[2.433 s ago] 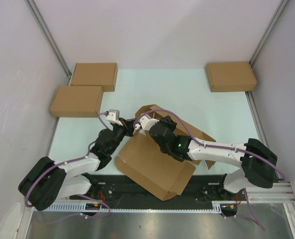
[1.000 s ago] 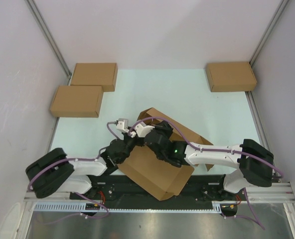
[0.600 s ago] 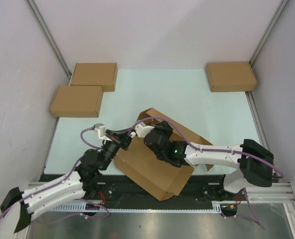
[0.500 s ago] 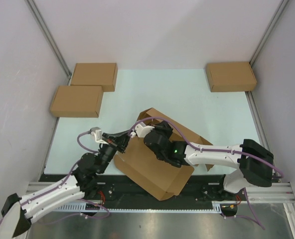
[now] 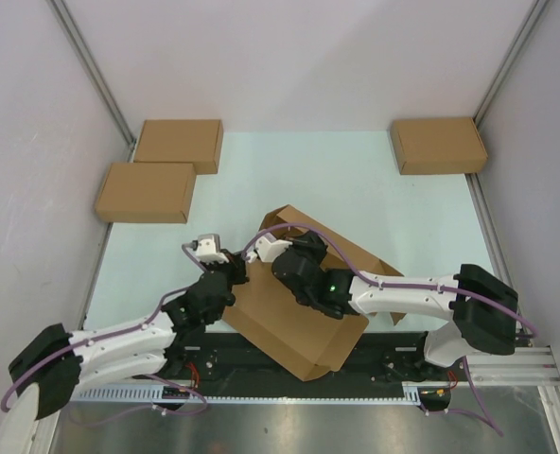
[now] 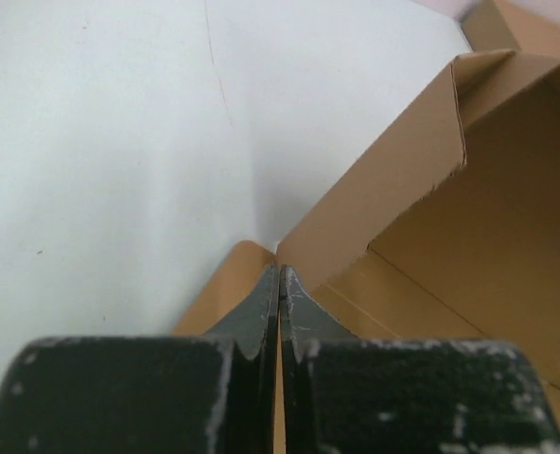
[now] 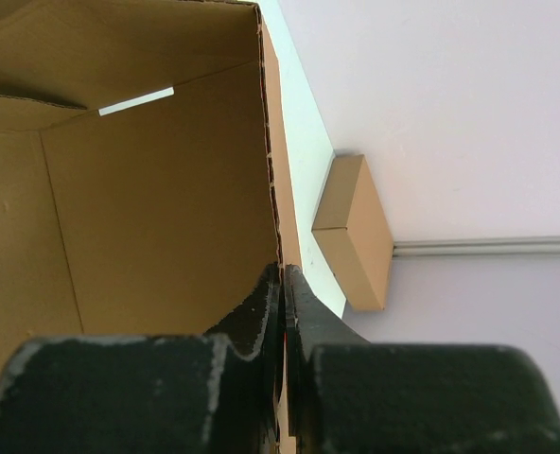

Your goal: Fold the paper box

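Observation:
The paper box (image 5: 289, 317) lies half-folded near the table's front middle, a brown cardboard sheet with raised walls and loose flaps. My right gripper (image 5: 278, 259) is over its far left part, shut on the top edge of an upright wall (image 7: 272, 142); the box's inside (image 7: 138, 208) fills that view's left. My left gripper (image 5: 236, 273) is at the box's left edge, shut. In the left wrist view its tips (image 6: 279, 270) touch the corner where the raised wall (image 6: 384, 203) meets a rounded flap (image 6: 237, 274). Nothing shows gripped between them.
Three closed brown boxes stand at the back: two at the far left (image 5: 178, 144) (image 5: 146, 191), one at the far right (image 5: 438, 145), also in the right wrist view (image 7: 354, 232). Grey walls enclose the pale table (image 5: 356, 184); the arms' black base rail (image 5: 280, 364) runs along the front.
My left gripper shifted a little and came slightly lower at the box's left edge, staying shut. The right gripper and the box have hardly moved in the last second.

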